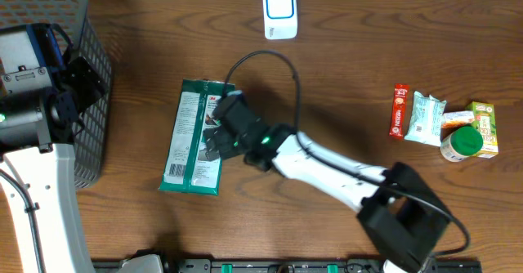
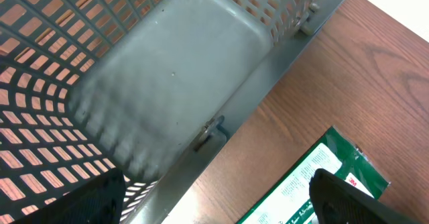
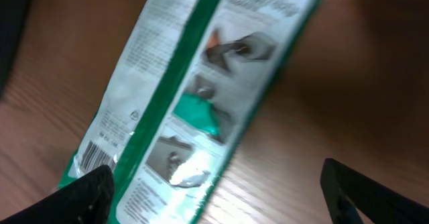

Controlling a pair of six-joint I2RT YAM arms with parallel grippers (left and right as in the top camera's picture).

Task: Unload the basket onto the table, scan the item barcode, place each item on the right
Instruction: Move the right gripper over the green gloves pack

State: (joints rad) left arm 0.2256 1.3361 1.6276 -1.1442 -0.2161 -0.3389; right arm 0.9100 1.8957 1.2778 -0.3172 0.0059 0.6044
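The flat green-and-white plastic packet (image 1: 189, 134) is lying just under the right gripper (image 1: 214, 136), which is nearer. The gripper's jaws are standing wide apart, and the packet's long side is slanting between them.

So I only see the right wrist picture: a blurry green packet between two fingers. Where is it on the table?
Observer: The packet lies flat toward the left of the table, just right of a grey basket.
Operator: Is there anything to scan it with?
Observer: A small white device, probably the scanner, stands at the far edge, well apart from the packet.
Operator: Is the packet the only thing to scan?
Observer: No, a few small items sit in a cluster at the right side.
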